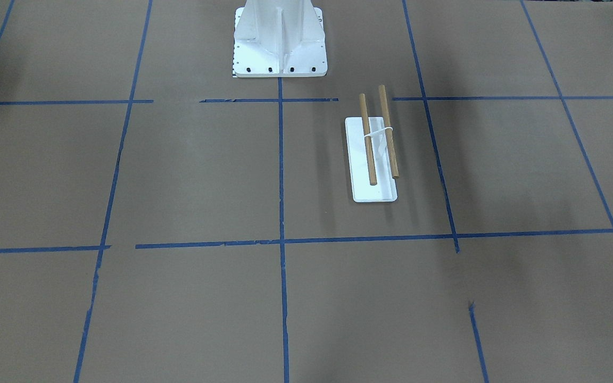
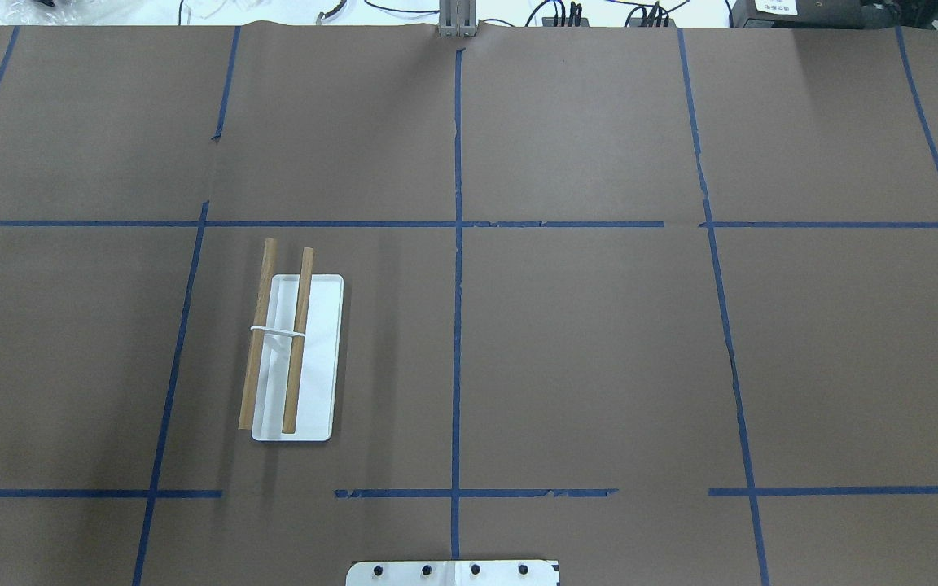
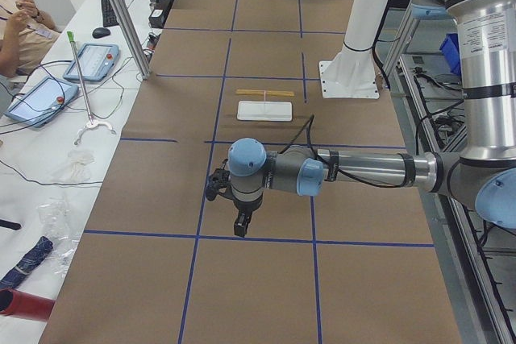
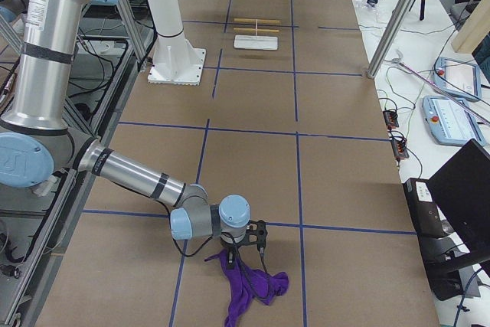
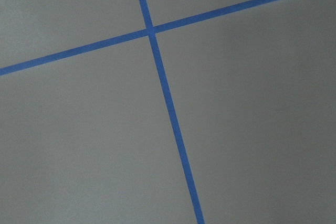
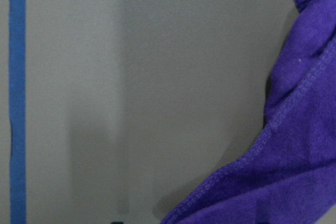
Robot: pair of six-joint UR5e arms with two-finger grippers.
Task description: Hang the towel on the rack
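The rack [image 2: 294, 358] stands on the table, a flat white base with two wooden dowels on a thin white support; it also shows in the front view [image 1: 373, 159] and both side views [image 3: 264, 106] [image 4: 256, 36]. The purple towel [image 4: 253, 285] lies crumpled at the table's right end and fills the right side of the right wrist view [image 6: 299, 129]. My right gripper [image 4: 243, 256] points down right at the towel's top edge; it is mostly open. My left gripper [image 3: 240, 230] hangs over bare table at the left end, state unclear.
The white bolted robot pedestal [image 1: 280, 40] stands at the table's near-robot edge. Blue tape lines [image 5: 168, 103] grid the brown table. Metal frame posts [image 4: 398, 17], tablets [image 3: 89, 62] and an operator [image 3: 20, 26] are beside the table.
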